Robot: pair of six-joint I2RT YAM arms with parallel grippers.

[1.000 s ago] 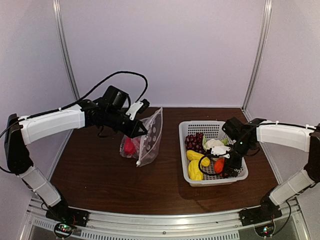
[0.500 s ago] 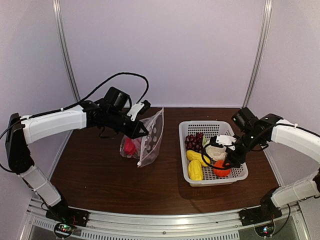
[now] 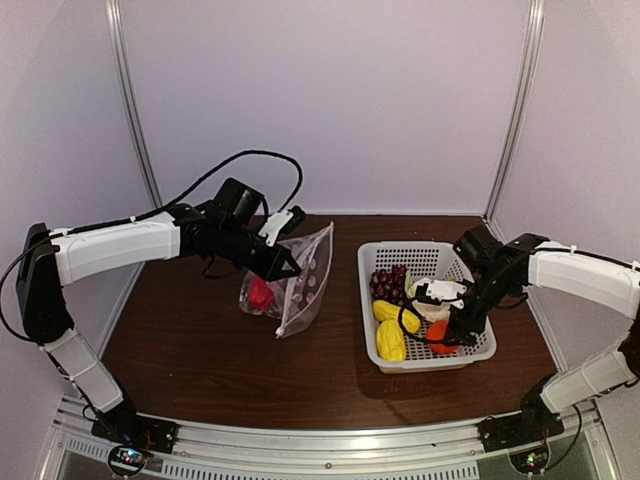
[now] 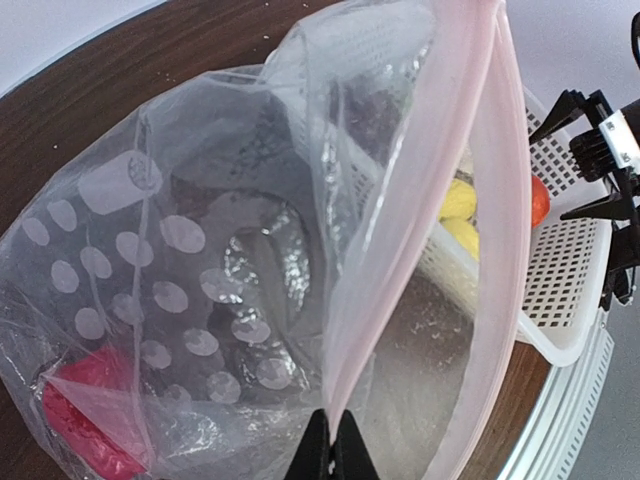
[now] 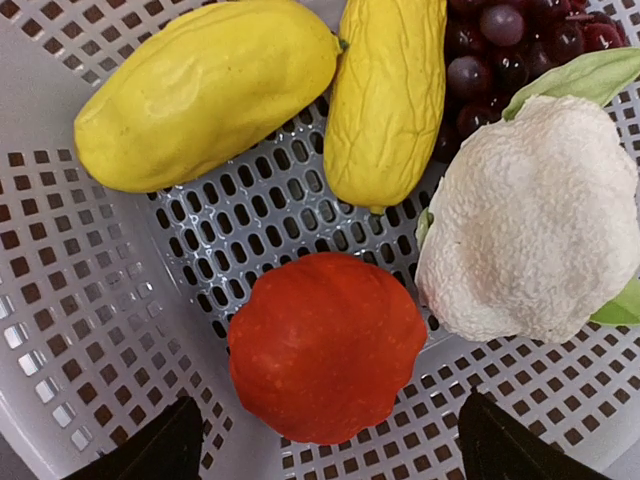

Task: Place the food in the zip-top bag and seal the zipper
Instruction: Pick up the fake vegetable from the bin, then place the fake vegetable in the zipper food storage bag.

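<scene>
My left gripper (image 3: 283,258) (image 4: 333,445) is shut on the mouth edge of the clear dotted zip-top bag (image 3: 300,283) (image 4: 200,270) and holds it up and open. Its pinkish-white zipper (image 4: 470,150) runs along the mouth. A red pepper (image 3: 260,293) (image 4: 85,410) lies inside the bag. My right gripper (image 3: 447,318) (image 5: 325,440) is open, straddling the orange round fruit (image 5: 325,345) (image 3: 438,333) from above. Two yellow banana-like pieces (image 5: 200,95) (image 3: 390,340), dark purple grapes (image 5: 500,45) (image 3: 388,282) and white cauliflower (image 5: 535,215) (image 3: 432,290) lie beside it.
The remaining food lies in a white perforated basket (image 3: 405,252) (image 5: 60,280) at the right of the brown table (image 3: 200,350). The basket also shows in the left wrist view (image 4: 565,270), past the bag. White walls and metal posts enclose the table.
My right gripper rose off the basket and came back down over the orange fruit. My left gripper stayed nearly still, holding the bag's mouth.
</scene>
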